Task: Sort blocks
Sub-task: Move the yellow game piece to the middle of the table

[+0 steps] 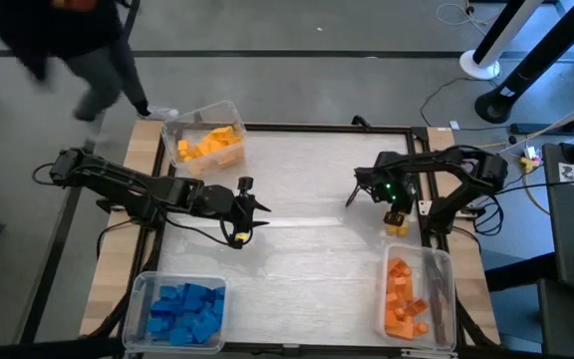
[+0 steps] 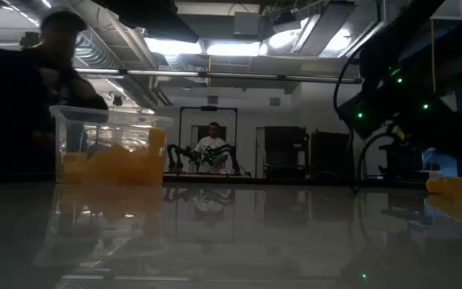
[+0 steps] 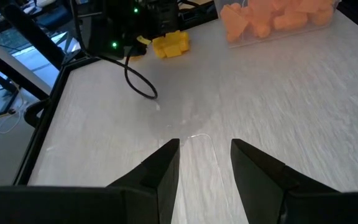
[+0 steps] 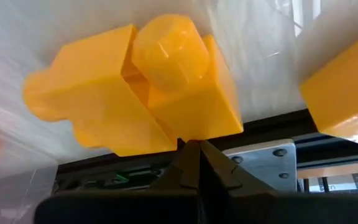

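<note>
Though the overhead view cuts off a blurred person (image 1: 68, 40) at its top edge, it shows sorted blocks: yellow ones in the far left bin (image 1: 204, 142), blue near left, orange near right. Dim, the low view blurs the yellow bin. By its wrist view, the left gripper (image 3: 205, 163) stands apart, empty. Close up, the right gripper (image 4: 192, 155), fingers together, touches loose yellow blocks (image 4: 138, 87).

Overhead camera looks straight down on the whole pale laminate table (image 1: 307, 199); low camera faces level across it; of the wrist cameras, only the right sits close, both sharing the small yellow studded plastic bricks (image 3: 170, 45).
</note>
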Controlling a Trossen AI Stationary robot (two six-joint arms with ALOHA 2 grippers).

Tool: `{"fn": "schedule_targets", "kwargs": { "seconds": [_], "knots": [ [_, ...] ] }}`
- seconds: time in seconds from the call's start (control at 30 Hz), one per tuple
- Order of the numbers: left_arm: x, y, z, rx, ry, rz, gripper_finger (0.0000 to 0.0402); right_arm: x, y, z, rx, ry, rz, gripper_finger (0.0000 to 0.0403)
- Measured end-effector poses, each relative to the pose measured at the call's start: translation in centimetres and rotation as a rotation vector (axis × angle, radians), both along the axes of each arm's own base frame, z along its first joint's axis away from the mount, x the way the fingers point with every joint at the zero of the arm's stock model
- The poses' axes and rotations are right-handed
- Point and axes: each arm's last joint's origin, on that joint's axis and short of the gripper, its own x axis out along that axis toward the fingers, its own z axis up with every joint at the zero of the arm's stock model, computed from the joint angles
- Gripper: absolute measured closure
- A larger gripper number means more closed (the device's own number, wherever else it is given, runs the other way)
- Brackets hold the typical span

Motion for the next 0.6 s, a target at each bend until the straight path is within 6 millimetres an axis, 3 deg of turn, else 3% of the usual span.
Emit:
{"fn": "schedule_targets", "kwargs": {
  "seconds": [0.6],
  "knots": [
    [0.0,0.0,0.0,0.022,0.002,-0.012,0.0268,2.7,0.3,0.6,0.073,-0.209,-0.071,0.0402]
  ]
}}
